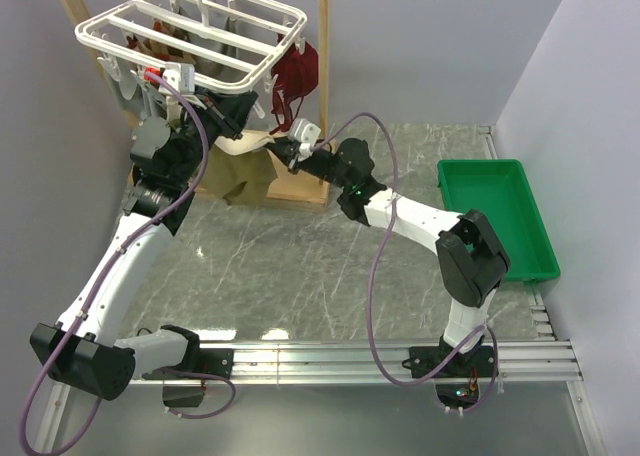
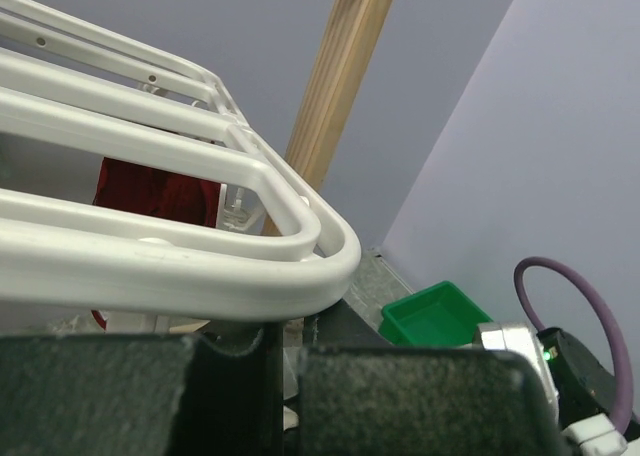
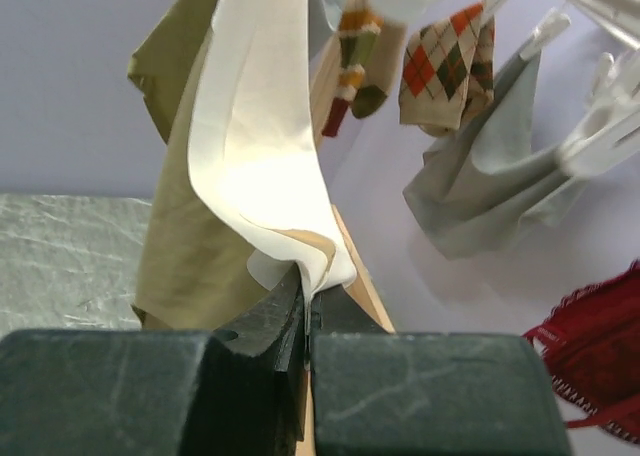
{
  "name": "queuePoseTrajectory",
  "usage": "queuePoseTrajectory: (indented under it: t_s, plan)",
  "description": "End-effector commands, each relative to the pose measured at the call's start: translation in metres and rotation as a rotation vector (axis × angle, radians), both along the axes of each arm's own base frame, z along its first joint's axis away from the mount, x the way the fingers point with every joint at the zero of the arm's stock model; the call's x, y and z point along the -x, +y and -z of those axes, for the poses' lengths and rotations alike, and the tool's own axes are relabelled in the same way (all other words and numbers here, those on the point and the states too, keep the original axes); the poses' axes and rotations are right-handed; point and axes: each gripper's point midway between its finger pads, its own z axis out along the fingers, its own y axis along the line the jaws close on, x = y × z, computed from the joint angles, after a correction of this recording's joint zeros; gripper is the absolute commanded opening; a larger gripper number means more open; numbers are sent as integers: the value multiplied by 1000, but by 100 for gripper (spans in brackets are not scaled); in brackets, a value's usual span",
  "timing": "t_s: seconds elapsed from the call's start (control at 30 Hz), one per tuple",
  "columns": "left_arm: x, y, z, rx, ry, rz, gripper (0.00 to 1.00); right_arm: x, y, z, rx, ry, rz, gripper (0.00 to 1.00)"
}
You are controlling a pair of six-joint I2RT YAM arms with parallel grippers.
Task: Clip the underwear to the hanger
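Clamping pale band of underwear [image 3: 260,146] in right gripper [image 3: 305,316], fingers pressed together on cloth. Holding cloth up just below hanger [image 2: 180,266], rest drooping beside wooden stand [image 2: 340,86]. Hovering left gripper [image 2: 290,366] under hanger corner, fingers nearly together; not telling whether pinching clip. Judging cloth light, soft, floppy, not fragile; gripping folded band likely steadier than thin body. Working over grey marbled table [image 1: 300,256], green tray [image 1: 490,211] well apart at right, plain pale walls closing in.
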Motion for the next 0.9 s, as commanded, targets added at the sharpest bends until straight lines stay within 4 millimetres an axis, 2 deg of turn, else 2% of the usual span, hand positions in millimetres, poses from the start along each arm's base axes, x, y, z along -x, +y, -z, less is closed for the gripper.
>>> queuePoseTrajectory:
  t_s: [0.0, 0.13, 0.17, 0.2, 0.23, 0.3, 0.37, 0.4, 0.47, 0.5, 0.53, 0.7, 0.87]
  plan:
    - [14, -7, 5, -41, 22, 70, 0, 11, -10, -57, -46, -122, -61, 0]
    - [14, -7, 6, -48, 23, 91, 0, 12, -7, -58, -7, -109, -127, 0]
    - [15, -8, 7, -55, 23, 102, 0, 11, -6, -66, -5, -119, -143, 0]
    - [15, -8, 7, -62, 21, 103, 0, 7, -7, -62, 21, -93, -154, 0]
    - [16, -8, 7, -65, 18, 110, 0, 11, -6, -72, 27, -113, -185, 0]
    - [19, -10, 6, -78, 3, 131, 0, 8, -6, -61, 79, -75, -218, 0]
    - [21, -12, 7, -112, -19, 155, 0, 5, -6, -67, 104, -86, -233, 0]
    - [25, -16, 9, -133, -29, 189, 0, 4, -5, -58, 136, -48, -250, 0]
    - [28, -19, 11, -181, -60, 213, 0, 4, -6, -65, 159, -63, -284, 0]
    - [31, -21, 11, -193, -71, 232, 0, 3, -7, -60, 183, -38, -292, 0]
    - [32, -22, 12, -201, -78, 244, 0, 3, -7, -64, 190, -46, -309, 0]
    - [33, -22, 17, -242, -127, 265, 0, 6, -5, -58, 244, -18, -350, 0]
    - [40, -26, 24, -322, -186, 343, 0, 0, -7, -64, 254, 13, -355, 0]
